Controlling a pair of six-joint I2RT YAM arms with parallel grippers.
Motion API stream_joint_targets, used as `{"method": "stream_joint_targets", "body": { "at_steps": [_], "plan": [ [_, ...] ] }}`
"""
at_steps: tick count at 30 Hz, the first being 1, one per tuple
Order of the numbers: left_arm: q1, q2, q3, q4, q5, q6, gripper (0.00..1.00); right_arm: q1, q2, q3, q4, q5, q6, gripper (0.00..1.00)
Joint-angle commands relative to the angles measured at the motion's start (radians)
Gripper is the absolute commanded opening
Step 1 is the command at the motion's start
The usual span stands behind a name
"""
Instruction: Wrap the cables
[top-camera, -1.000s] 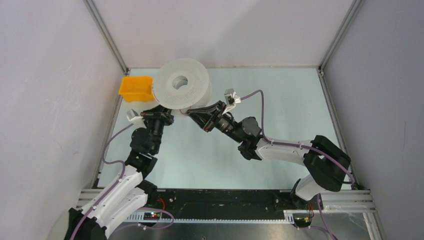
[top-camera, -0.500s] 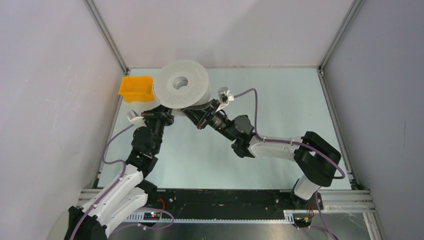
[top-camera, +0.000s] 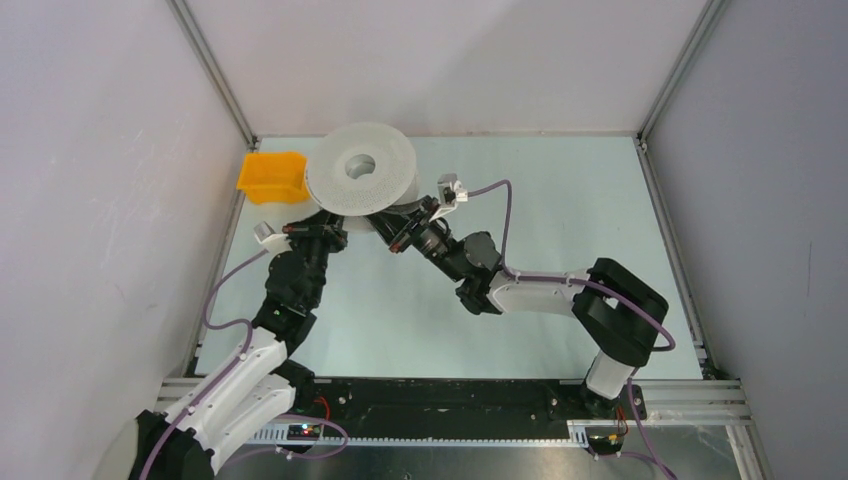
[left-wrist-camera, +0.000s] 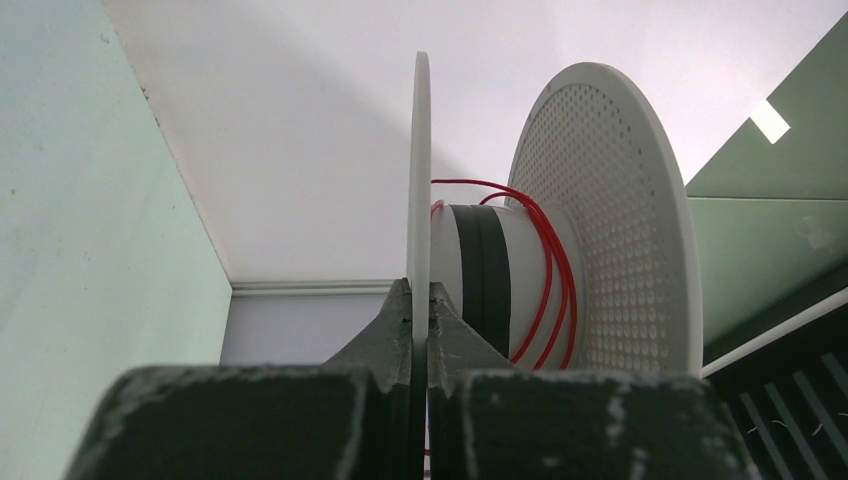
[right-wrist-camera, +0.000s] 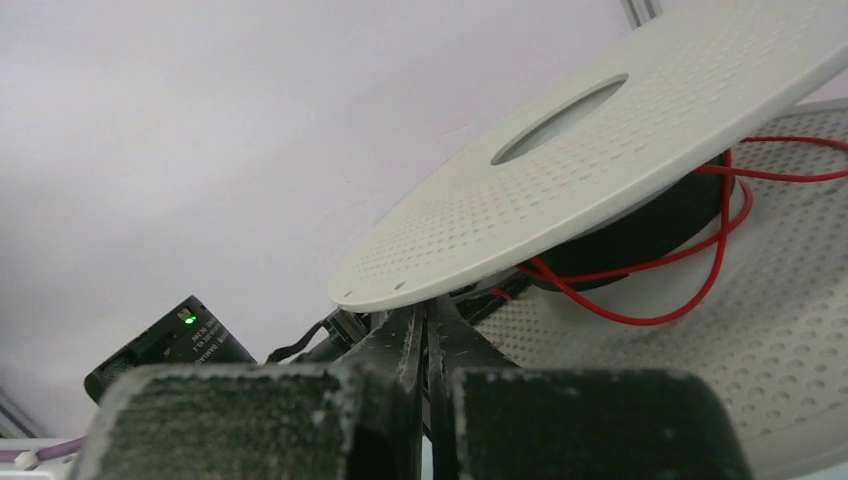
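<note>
A white spool (top-camera: 360, 170) with perforated flanges is held off the table at the back left. My left gripper (top-camera: 325, 222) is shut on the rim of one flange (left-wrist-camera: 420, 180), with the jaws pressed on both sides of it (left-wrist-camera: 420, 290). A thin red cable (left-wrist-camera: 548, 280) loops loosely round the dark hub, and it also shows in the right wrist view (right-wrist-camera: 655, 321). My right gripper (top-camera: 385, 228) is shut just under the upper flange (right-wrist-camera: 480, 220), with a bit of red cable at its tips (right-wrist-camera: 425, 308).
A yellow bin (top-camera: 272, 175) stands at the back left corner beside the spool. Metal frame posts and white walls close the table's back and sides. A black device (right-wrist-camera: 160, 345) with a green light sits beyond my right fingers.
My right gripper has moved left and in under the spool. The spool has tilted flatter. The left arm has barely moved.
</note>
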Motion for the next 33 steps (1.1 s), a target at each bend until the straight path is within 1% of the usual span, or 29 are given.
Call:
{"method": "stream_joint_targets", "body": {
  "at_steps": [1, 5, 8, 13, 17, 23, 33],
  "plan": [
    [-0.025, -0.021, 0.078, 0.162, 0.055, -0.048, 0.00, -0.038, 0.055, 0.022, 0.111, -0.013, 0.006, 0.00],
    [-0.025, -0.022, 0.074, 0.162, 0.048, -0.050, 0.00, -0.064, 0.094, 0.022, 0.255, -0.069, 0.081, 0.00],
    [-0.026, -0.022, 0.069, 0.162, 0.045, -0.054, 0.00, -0.066, 0.099, 0.022, 0.263, -0.081, 0.081, 0.00],
    [-0.025, -0.022, 0.079, 0.162, 0.053, -0.051, 0.00, -0.056, 0.109, 0.016, 0.183, -0.050, 0.057, 0.00],
    [-0.026, -0.026, 0.091, 0.162, 0.059, -0.050, 0.00, -0.041, 0.123, 0.008, 0.104, 0.047, 0.042, 0.00],
    [-0.029, -0.026, 0.100, 0.162, 0.058, -0.048, 0.00, -0.018, 0.124, 0.008, -0.015, 0.142, 0.023, 0.00],
    [-0.032, -0.026, 0.092, 0.164, 0.052, -0.045, 0.00, 0.006, 0.121, 0.008, -0.206, 0.204, 0.057, 0.00]
  ]
}}
